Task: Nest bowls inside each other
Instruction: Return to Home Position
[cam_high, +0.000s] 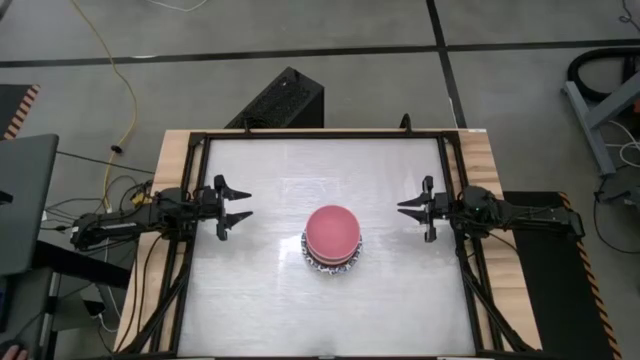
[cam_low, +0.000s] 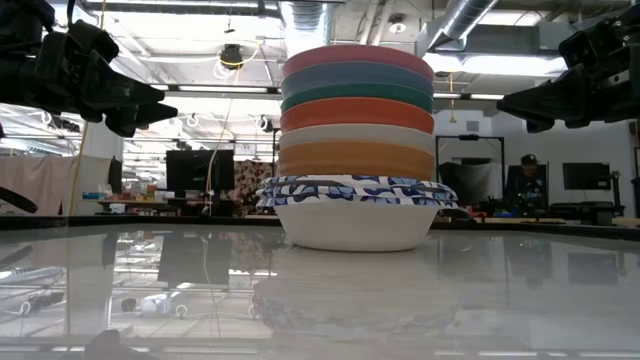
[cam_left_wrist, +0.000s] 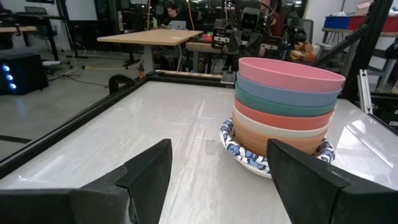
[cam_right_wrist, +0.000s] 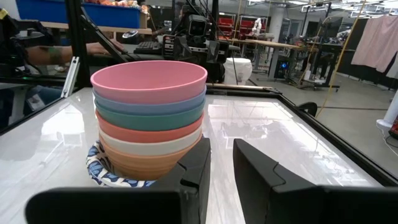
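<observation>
Bowls (cam_high: 332, 238): one stack, middle of table (cam_high: 260, 300), open surface all around.
Left gripper (cam_high: 245, 204): by left edge, jaws released.
Right gripper (cam_high: 405, 208): by right edge, jaws released.

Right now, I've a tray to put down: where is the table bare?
The table is bare in the wide strip between the stack of bowls and the edge at the high view's top, and in a narrower strip toward the opposite edge. It is tighter beside the stack, where the left gripper and right gripper hover open.
</observation>
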